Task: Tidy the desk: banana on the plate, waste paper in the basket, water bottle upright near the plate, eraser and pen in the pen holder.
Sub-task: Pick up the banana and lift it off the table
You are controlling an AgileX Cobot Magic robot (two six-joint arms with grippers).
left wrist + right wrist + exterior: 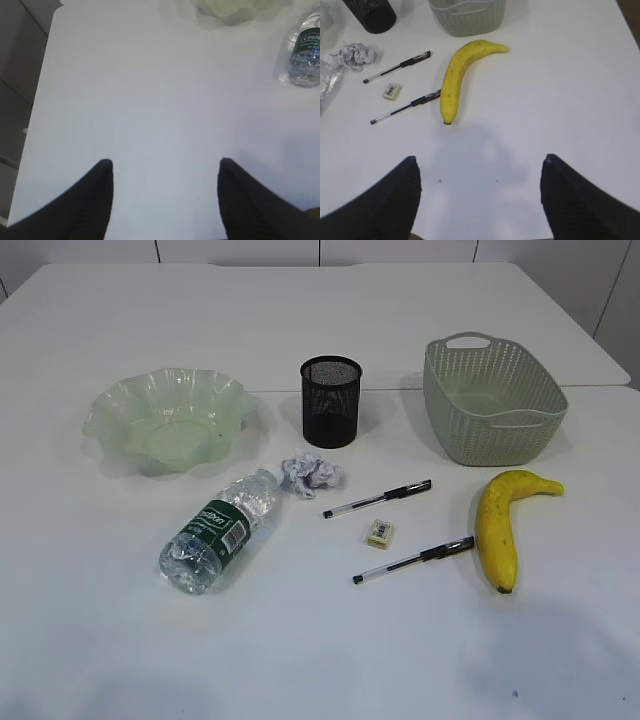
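Crinkled clear plastic water bottle [217,532]

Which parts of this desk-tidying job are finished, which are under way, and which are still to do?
Done: nothing. The plate, basket and pen holder look empty.
In hand: nothing. The left gripper and right gripper are open over bare table.
Left: banana to the plate, waste paper to the basket, the lying bottle stood upright, eraser and both pens into the holder.
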